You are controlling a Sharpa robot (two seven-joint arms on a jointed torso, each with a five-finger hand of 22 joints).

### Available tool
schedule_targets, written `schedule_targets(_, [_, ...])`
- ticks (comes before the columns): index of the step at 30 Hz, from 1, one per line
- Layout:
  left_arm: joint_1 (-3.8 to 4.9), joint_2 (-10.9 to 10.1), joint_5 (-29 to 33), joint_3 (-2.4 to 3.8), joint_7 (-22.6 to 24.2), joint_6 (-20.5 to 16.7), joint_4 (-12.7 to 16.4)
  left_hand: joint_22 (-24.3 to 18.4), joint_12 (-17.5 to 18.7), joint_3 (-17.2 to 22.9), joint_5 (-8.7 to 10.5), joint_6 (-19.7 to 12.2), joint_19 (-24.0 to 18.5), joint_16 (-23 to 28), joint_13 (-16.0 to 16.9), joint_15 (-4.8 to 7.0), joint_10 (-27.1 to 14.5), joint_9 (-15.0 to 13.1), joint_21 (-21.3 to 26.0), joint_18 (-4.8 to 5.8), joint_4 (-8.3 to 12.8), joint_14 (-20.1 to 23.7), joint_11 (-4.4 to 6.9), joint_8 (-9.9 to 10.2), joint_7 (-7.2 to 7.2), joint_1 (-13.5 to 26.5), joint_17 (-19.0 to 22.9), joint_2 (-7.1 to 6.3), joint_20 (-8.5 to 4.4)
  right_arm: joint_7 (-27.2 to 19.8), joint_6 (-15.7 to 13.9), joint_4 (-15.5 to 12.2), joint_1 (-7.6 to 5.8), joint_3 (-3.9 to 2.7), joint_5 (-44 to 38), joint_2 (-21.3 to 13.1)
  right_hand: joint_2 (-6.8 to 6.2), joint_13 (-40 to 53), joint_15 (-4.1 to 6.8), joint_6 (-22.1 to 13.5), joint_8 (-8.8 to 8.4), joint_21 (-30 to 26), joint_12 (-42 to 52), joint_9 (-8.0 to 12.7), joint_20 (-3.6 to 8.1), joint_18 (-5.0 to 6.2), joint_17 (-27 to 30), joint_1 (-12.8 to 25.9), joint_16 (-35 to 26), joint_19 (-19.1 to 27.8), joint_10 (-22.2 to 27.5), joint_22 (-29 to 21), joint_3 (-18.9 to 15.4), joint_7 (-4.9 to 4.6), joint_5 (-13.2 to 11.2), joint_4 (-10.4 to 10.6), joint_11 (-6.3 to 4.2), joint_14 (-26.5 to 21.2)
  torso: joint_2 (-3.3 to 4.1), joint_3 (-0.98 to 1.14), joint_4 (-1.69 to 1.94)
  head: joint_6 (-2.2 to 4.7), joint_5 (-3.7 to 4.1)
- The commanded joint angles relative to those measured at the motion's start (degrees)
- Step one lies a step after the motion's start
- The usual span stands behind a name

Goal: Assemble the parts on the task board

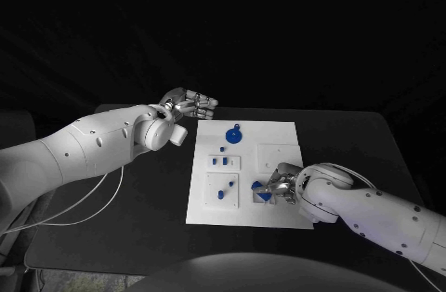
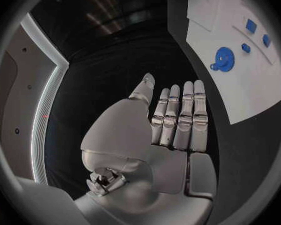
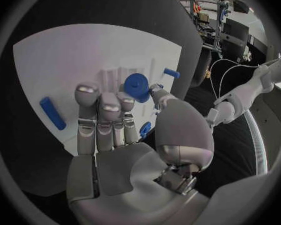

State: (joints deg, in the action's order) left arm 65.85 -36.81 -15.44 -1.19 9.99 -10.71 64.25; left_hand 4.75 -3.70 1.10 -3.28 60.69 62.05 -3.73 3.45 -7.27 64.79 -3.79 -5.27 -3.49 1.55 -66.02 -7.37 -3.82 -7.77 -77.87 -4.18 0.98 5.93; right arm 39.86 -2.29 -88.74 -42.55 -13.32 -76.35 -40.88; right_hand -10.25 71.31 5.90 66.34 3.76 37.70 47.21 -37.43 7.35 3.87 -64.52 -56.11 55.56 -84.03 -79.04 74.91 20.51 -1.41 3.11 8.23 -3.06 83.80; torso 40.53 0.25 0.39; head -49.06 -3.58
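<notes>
I see the white board lying in the middle of the black counter, with my two hands at opposite ends of it. My left hand hangs over the counter just off the board's far left corner; its fingers are straight, side by side and released, grasping nothing. Beyond those fingers, on the board, lies a round blue disc with a small tab, and past it sit small blue blocks. In the head view two short blue pegs stand in a raised square between the disc and my right hand, and below them another raised square carries two more small blue pieces. My right hand is down on the board's near right part, fingers curled over the plate. At their tips is a round blue knob, right against the thumb and the nearest finger; I cannot tell whether it is pinched or only touched. A long blue bar lies on the board to one side of those fingers, apart from them, and a smaller blue piece sits close under the thumb. Head view shows one blue cylinder at the same fingers, partly hidden by one of them.
</notes>
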Motion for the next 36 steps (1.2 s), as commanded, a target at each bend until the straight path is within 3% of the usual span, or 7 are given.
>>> schedule_targets(1, [0.01, 0.1, -0.1, 0.03, 0.3, 0.8, 0.1, -0.1, 0.3, -0.1, 0.3, -0.5, 0.0, 0.2, 0.0, 0.18, -0.3, 0.0, 0.1, -0.87, -0.3, 0.4, 0.01, 0.2, 0.02, 0.6, 0.0, 0.09, 0.38, 0.0, -0.4, 0.4, 0.05, 0.09, -2.5, 0.3, 0.15, -0.1, 0.42, 0.4, -0.04, 0.2, -0.2, 0.1, 0.36, -0.73, 0.0, 0.4, -0.2, -3.0, -0.4, 1.0, 0.3, 0.01, -0.3, 0.1, -0.04, 0.1, 0.03, 0.02, 0.04, 0.05, -0.02])
schedule_targets(10, [0.01, 0.0, -0.1, 0.03, 0.3, 0.8, 0.1, -0.1, 0.3, -0.1, 0.3, -0.5, 0.0, 0.2, 0.0, 0.18, -0.3, 0.0, 0.1, -0.87, -0.3, 0.4, 0.01, 0.2, 0.02, 0.6, 0.0, 0.09, 0.38, 0.5, 3.4, 0.3, 0.05, 0.34, -3.1, 0.1, 0.05, -1.0, 0.27, -0.3, -0.09, -1.1, -2.0, 0.6, 0.24, -0.7, 0.6, 1.8, -1.3, -2.9, 0.3, 0.6, -2.3, -0.18, -0.3, 1.9, 0.14, -0.2, 0.0, 0.04, -0.05, -0.1, -0.18])
schedule_targets(18, [0.01, -0.1, -0.1, 0.03, 0.2, 0.7, 0.1, -0.1, 0.3, -0.2, 0.3, -0.6, 0.1, 0.2, 0.0, 0.17, -0.4, 0.0, 0.1, -0.87, -0.6, 0.4, -0.04, 0.2, -0.03, 0.9, 0.0, 0.11, 0.4, 0.3, 3.8, -0.4, 0.06, 0.44, -2.5, 0.0, -0.49, -1.3, 0.27, -0.3, -0.06, -1.3, -2.1, 1.7, 0.22, -0.68, 0.5, 1.0, -1.6, -3.0, 0.3, 0.5, -6.4, -0.19, -0.3, 5.7, 0.15, 0.0, 0.04, 0.09, -0.04, -0.08, -0.11])
schedule_targets(22, [0.01, -0.1, -0.1, 0.03, 0.2, 0.7, 0.1, -0.1, 0.3, -0.2, 0.3, -0.6, 0.0, 0.2, 0.0, 0.16, -0.4, 0.0, 0.1, -0.86, -0.7, 0.4, -0.06, 0.2, -0.03, 1.0, 0.0, 0.14, 0.4, 0.2, 3.3, -0.9, 0.09, 0.45, -2.3, -0.1, 1.07, -1.4, 0.28, -0.2, -0.05, -1.2, -2.2, 1.9, 0.24, -0.68, 0.3, 0.6, -1.7, -3.0, 0.2, 0.5, -11.0, -0.18, -0.3, 6.7, 0.14, 0.0, 0.02, 0.07, -0.03, -0.13, -0.07])
schedule_targets(27, [0.01, -0.2, -0.1, 0.03, 0.1, 0.7, 0.1, -0.1, 0.3, -0.2, 0.3, -0.6, 0.0, 0.2, 0.0, 0.16, -0.4, 0.0, 0.1, -0.86, -0.7, 0.4, -0.06, 0.2, -0.03, 1.0, 0.0, 0.14, 0.4, 0.0, 2.5, -1.7, 0.16, 0.45, -2.3, -0.4, 3.17, -1.4, 0.29, -0.1, -0.04, -1.1, -2.0, 2.0, 0.24, -0.67, 0.1, 1.4, -1.7, -3.0, 0.1, 0.5, -14.5, -0.15, -0.3, 5.6, 0.12, 0.1, 0.01, 0.04, -0.04, -0.08, -0.05])
schedule_targets(32, [0.01, -0.2, -0.1, 0.03, 0.1, 0.7, 0.2, -0.1, 0.3, -0.2, 0.29, -0.6, 0.0, 0.2, 0.0, 0.14, -0.5, 0.0, 0.1, -0.87, -0.9, 0.4, -0.08, 0.2, -0.04, 1.1, 0.0, 0.15, 0.43, -0.2, 2.1, -2.3, 0.22, 0.45, -2.3, -0.8, 6.65, -1.5, 0.28, 0.2, -0.06, -0.9, -1.9, 1.9, 0.21, -0.65, 0.1, 2.5, -1.7, -3.0, 0.1, 0.6, -19.5, -0.09, -0.3, 2.2, 0.09, 0.1, 0.03, 0.05, -0.01, -0.06, -0.07])
schedule_targets(36, [0.01, -0.3, -0.1, 0.03, 0.1, 0.7, 0.2, -0.1, 0.3, -0.2, 0.29, -0.6, 0.0, 0.2, 0.0, 0.14, -0.5, -0.1, 0.1, -0.87, -0.9, 0.4, -0.08, 0.2, -0.04, 1.1, 0.0, 0.15, 0.43, -1.1, 2.9, -3.0, 0.24, 0.44, -2.1, -1.4, 7.2, -1.5, 0.26, 0.4, -0.04, -0.8, -1.6, 1.7, 0.14, -0.61, 0.1, 1.4, -1.6, -3.0, 0.1, 0.6, -19.8, -0.03, -0.3, 0.2, 0.09, 0.1, 0.02, 0.03, 0.0, -0.05, 0.0])
